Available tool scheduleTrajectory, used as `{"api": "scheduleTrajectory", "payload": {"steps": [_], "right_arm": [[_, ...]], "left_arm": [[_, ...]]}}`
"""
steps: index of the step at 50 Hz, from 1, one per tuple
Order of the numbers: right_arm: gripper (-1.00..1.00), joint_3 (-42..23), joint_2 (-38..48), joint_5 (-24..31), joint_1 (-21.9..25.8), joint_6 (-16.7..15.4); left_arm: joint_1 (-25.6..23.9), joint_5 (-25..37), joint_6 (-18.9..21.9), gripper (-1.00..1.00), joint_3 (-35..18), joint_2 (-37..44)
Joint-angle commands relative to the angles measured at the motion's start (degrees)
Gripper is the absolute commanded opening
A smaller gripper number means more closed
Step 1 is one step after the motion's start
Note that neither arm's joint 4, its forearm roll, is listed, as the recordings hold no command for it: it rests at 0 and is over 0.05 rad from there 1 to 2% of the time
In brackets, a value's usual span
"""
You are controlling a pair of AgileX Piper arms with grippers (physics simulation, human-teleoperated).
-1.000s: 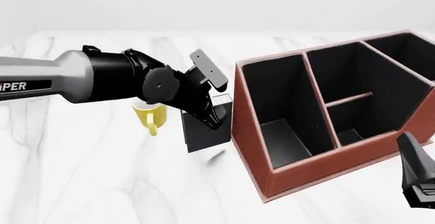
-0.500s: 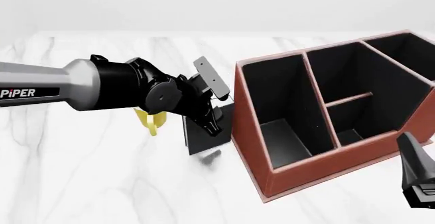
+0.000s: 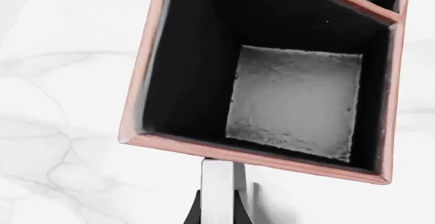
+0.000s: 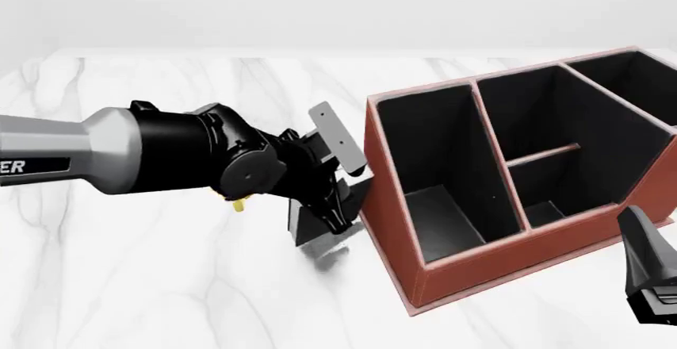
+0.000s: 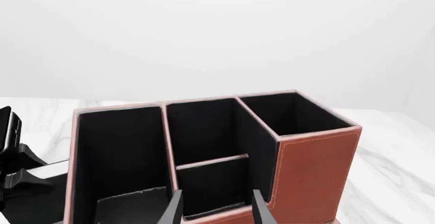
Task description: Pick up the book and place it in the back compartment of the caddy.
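Observation:
My left gripper [image 4: 334, 203] is shut on the black book [image 4: 310, 225], just left of the reddish-brown caddy [image 4: 465, 263]; the book's shadow lies on the table below. In the left wrist view the book's white page edges [image 3: 217, 183] stand between the fingers [image 3: 193, 215], just outside the caddy's rim [image 3: 258, 158], looking into a long cell. The front compartment [image 4: 550, 197] is the small cell between the cross divider and the low wall, also seen as the small cell [image 5: 211, 186] in the right wrist view. My right gripper [image 5: 216, 210] is open and empty near the caddy's low wall.
A yellow mug [image 4: 241, 204] is almost hidden behind the left arm. The caddy's tall walls rise toward the far right. White marble table [image 4: 158, 285] spreads to the left and front. The right gripper [image 4: 648, 274] sits at the lower right corner.
The left arm has swung lower and a little toward the caddy with the book, which now looks more tilted, and it covers most of the mug. The right arm has not moved.

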Motion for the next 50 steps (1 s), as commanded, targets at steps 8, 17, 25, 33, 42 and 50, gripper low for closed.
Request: {"api": "scheduleTrajectory", "payload": {"steps": [8,17,25,33,42,50], "right_arm": [[1.00,0.0,0.0,0.0,0.0,0.2],[1.00,0.0,0.0,-0.1,0.1,-0.1],[1.00,-0.1,0.0,-0.2,0.2,-0.1],[1.00,-0.1,0.0,-0.1,0.1,0.1],[1.00,-0.1,0.0,0.0,0.2,0.2],[1.00,-0.1,0.0,0.1,0.0,0.4]], "left_arm": [[-1.3,7.8,2.2,-1.00,0.7,-7.1],[-7.0,16.0,1.5,-1.00,-0.3,-13.0],[-8.4,25.0,2.4,-1.00,-5.7,-17.0],[-7.9,35.7,6.1,-1.00,-16.6,-18.1],[-5.2,45.2,14.3,-1.00,-33.0,-17.3],[-4.9,54.3,19.3,-1.00,-54.3,-12.2]]}}
